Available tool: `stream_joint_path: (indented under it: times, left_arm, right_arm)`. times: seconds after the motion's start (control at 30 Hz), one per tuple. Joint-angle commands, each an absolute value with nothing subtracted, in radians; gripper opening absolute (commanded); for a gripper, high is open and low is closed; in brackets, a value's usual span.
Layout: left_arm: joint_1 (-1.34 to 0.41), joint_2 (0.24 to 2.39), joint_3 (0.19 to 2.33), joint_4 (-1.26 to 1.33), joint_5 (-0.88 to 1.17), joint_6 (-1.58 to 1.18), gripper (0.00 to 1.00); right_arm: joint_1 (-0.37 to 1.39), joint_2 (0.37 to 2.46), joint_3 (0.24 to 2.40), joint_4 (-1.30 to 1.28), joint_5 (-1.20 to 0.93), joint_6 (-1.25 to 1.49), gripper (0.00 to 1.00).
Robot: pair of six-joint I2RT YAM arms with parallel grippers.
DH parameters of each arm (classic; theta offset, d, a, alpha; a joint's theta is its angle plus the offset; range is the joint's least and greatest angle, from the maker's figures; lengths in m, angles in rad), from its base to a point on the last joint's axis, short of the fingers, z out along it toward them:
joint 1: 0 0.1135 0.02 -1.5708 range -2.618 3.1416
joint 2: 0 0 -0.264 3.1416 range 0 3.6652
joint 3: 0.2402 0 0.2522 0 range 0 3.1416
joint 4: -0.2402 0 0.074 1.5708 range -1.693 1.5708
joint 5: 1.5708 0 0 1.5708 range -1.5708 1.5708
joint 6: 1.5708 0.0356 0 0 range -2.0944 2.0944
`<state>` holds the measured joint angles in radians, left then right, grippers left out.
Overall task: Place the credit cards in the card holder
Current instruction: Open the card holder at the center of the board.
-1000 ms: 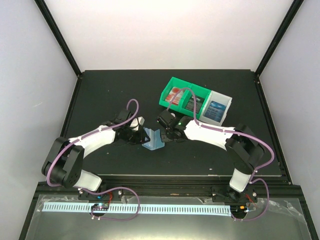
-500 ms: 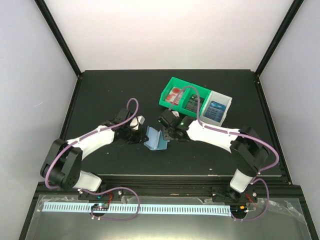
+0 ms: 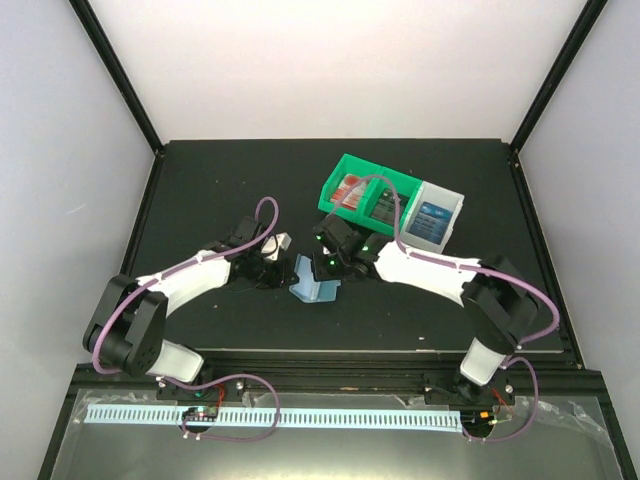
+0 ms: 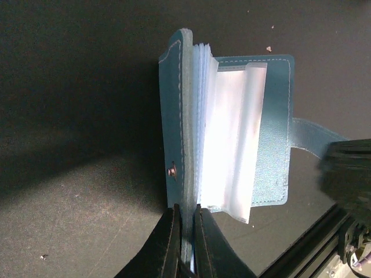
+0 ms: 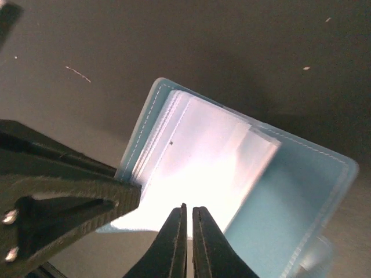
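The left gripper [image 4: 185, 234] is clamped on the near edge of the upright front cover of the card holder [image 4: 272, 145]. One finger lies on each face of the cover. The right gripper [image 5: 188, 223] has its fingers drawn together, with only a thin slit between them. Its tips sit over the clear pockets [image 5: 203, 168]; the pictures do not show whether a pocket leaf is pinched between them.

In the right wrist view the left gripper fills the lower left, touching the holder's edge just beside the right fingers.

The card holder stands open on the black table [image 3: 200, 190], between the two grippers and near the table's middle. It is blue-teal with pale stitching along its edges. The back cover lies flat and the front cover stands on edge. A snap stud [image 4: 171, 171] sits on the front cover, and a clasp tab [image 4: 313, 139] extends from the back cover.

Behind the right arm stands a green bin [image 3: 350, 160], touching a white bin [image 3: 446, 193]. The credit cards lie inside them:
- red-and-white cards [image 3: 347, 189] and dark cards [image 3: 384, 207] in the green bin's two compartments;
- blue cards [image 3: 432, 219] in the white bin.
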<state>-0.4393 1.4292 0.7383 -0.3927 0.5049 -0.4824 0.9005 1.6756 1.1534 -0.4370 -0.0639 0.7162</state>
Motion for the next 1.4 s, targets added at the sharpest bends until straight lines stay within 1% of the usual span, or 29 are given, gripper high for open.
stream_joint_path:
  times: [0.0, 0.1, 0.17, 0.37, 0.43, 0.5, 0.53, 0.6, 0.67, 0.83, 0.93, 1.07, 1.17, 1.37]
  left_arm:
    - [-0.443, 1.436, 0.747, -0.365, 0.529, -0.483, 0.02]
    - [-0.441, 1.436, 0.732, -0.353, 0.523, -0.504, 0.02]
    - [-0.443, 1.437, 0.724, -0.344, 0.518, -0.519, 0.02]
    - [-0.443, 1.446, 0.712, -0.342, 0.487, -0.555, 0.04]
    - [-0.442, 1.445, 0.711, -0.344, 0.475, -0.559, 0.08]
    - [-0.443, 1.439, 0.716, -0.36, 0.45, -0.561, 0.13]
    - [-0.442, 1.433, 0.718, -0.366, 0.438, -0.56, 0.17]
    - [-0.441, 1.419, 0.721, -0.378, 0.415, -0.56, 0.22]
    - [-0.442, 1.41, 0.726, -0.391, 0.397, -0.558, 0.24]
    - [-0.442, 1.403, 0.744, -0.418, 0.393, -0.545, 0.19]
    - [-0.442, 1.399, 0.749, -0.42, 0.419, -0.537, 0.2]
    - [-0.441, 1.403, 0.741, -0.401, 0.494, -0.534, 0.21]
    - [-0.442, 1.4, 0.734, -0.382, 0.533, -0.53, 0.19]
    - [-0.441, 1.413, 0.74, -0.374, 0.574, -0.519, 0.05]
  right_arm:
    - [0.896, 1.772, 1.181, -0.372, -0.15, 0.703, 0.07]
    - [0.895, 1.828, 1.195, -0.37, -0.168, 0.689, 0.07]
    - [0.896, 1.853, 1.197, -0.374, -0.148, 0.685, 0.09]
    - [0.894, 1.895, 1.207, -0.419, -0.091, 0.637, 0.24]
    - [0.895, 1.905, 1.206, -0.424, -0.085, 0.63, 0.29]
    - [0.895, 1.895, 1.188, -0.41, -0.086, 0.63, 0.35]
    - [0.894, 1.889, 1.18, -0.4, -0.085, 0.632, 0.36]
    - [0.896, 1.883, 1.18, -0.405, -0.062, 0.635, 0.37]
    - [0.894, 1.882, 1.185, -0.426, -0.014, 0.637, 0.37]
    - [0.895, 1.881, 1.182, -0.468, 0.09, 0.644, 0.32]
    - [0.894, 1.878, 1.18, -0.472, 0.115, 0.649, 0.29]
    - [0.894, 1.85, 1.171, -0.428, 0.072, 0.634, 0.28]
    - [0.893, 1.798, 1.151, -0.376, 0.001, 0.629, 0.33]
    - [0.872, 1.731, 1.097, -0.306, -0.114, 0.658, 0.42]
